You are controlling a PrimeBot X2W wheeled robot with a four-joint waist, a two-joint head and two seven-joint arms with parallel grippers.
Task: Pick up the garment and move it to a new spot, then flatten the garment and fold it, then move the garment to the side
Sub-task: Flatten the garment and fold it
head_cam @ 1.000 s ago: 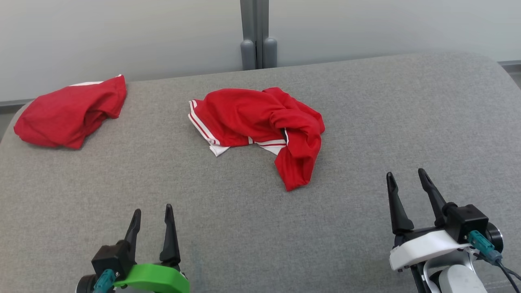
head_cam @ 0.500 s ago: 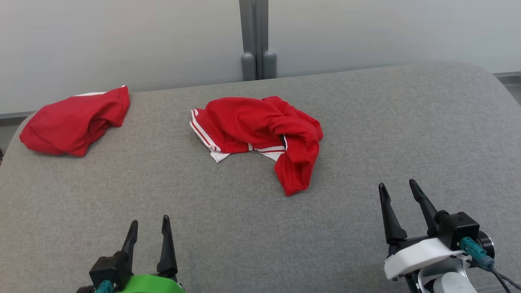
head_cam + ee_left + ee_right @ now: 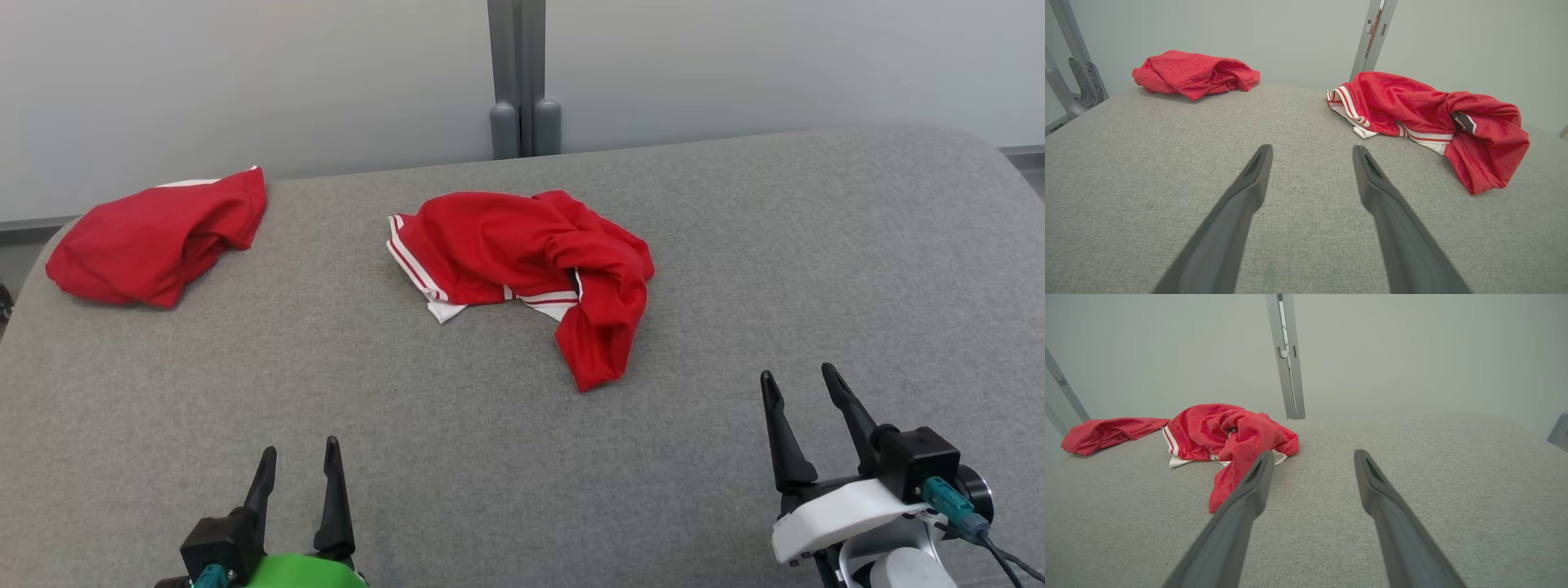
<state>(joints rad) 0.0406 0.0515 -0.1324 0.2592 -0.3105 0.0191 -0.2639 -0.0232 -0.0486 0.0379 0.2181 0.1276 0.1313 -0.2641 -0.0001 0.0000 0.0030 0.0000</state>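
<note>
Left gripper (image 3: 300, 449): green shell, low over the grey surface (image 3: 490, 474). Fingers are parted by a moderate gap with nothing between them. The tips don't touch the fabric.

Right gripper (image 3: 798, 374): white shell, fingers likewise moderately apart and empty, pointing forward over the surface.

Garment (image 3: 522, 253): red with white striped trim, a crumpled heap lying on the surface. It sits ahead and to the right of the left gripper, and ahead and to the left of the right gripper, well apart from both. The white-trimmed edge faces the left gripper's side. One red lobe trails back toward the grippers, ending nearer the right one than the left. In the right wrist view that lobe's tip sits just past that gripper's left finger, not touching it.

Second garment (image 3: 155, 237): red, bunched, far ahead-left of the left gripper at the surface's far left edge, well apart from the garment.

Grey post (image 3: 522, 82) stands beyond the garment against the pale wall (image 3: 245, 82).
</note>
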